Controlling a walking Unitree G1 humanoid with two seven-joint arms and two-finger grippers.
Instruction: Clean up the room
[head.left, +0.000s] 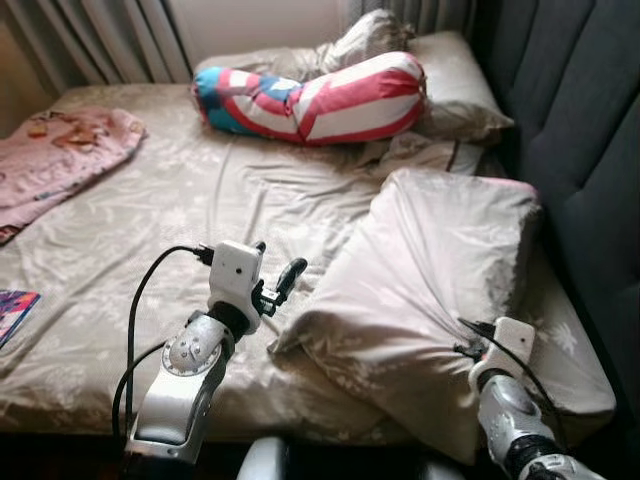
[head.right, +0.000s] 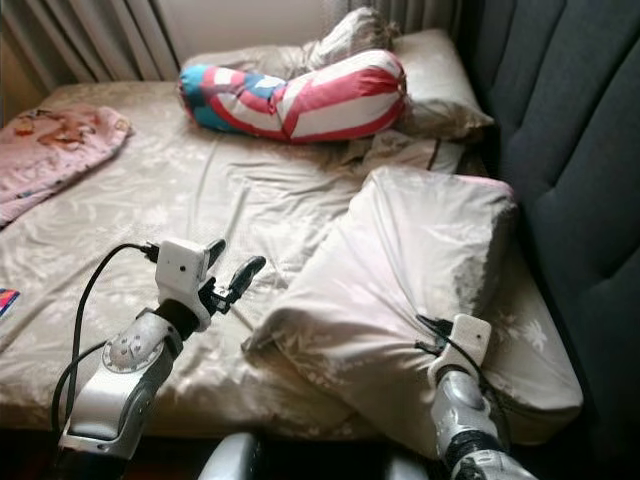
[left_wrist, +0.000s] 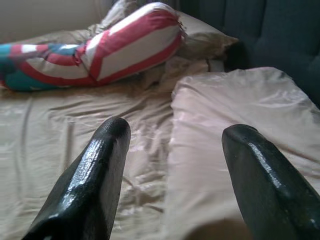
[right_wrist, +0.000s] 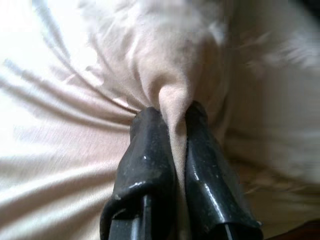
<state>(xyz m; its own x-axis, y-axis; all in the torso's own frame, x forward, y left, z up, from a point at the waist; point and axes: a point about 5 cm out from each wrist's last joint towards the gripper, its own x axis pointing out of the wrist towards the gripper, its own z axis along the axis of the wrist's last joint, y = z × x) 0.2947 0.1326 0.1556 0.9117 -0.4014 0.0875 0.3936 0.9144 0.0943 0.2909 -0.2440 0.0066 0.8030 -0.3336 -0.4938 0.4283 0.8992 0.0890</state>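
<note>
A large beige pillow (head.left: 430, 290) lies tilted on the right side of the bed, its far end raised toward the headboard. My right gripper (right_wrist: 172, 117) is shut on a pinched fold of the pillow's cover near its front edge; the right wrist (head.left: 505, 350) sits at that edge. My left gripper (head.left: 280, 280) is open, held above the sheet just left of the pillow's front corner. Its fingers (left_wrist: 95, 170) point toward the pillow (left_wrist: 235, 130) and touch nothing.
A red, white and blue bolster (head.left: 310, 100) lies across the head of the bed, with beige pillows (head.left: 450, 80) behind it. A pink blanket (head.left: 60, 150) lies at the left. A colourful book (head.left: 12, 308) sits at the bed's left edge. The dark padded headboard (head.left: 590, 150) runs along the right.
</note>
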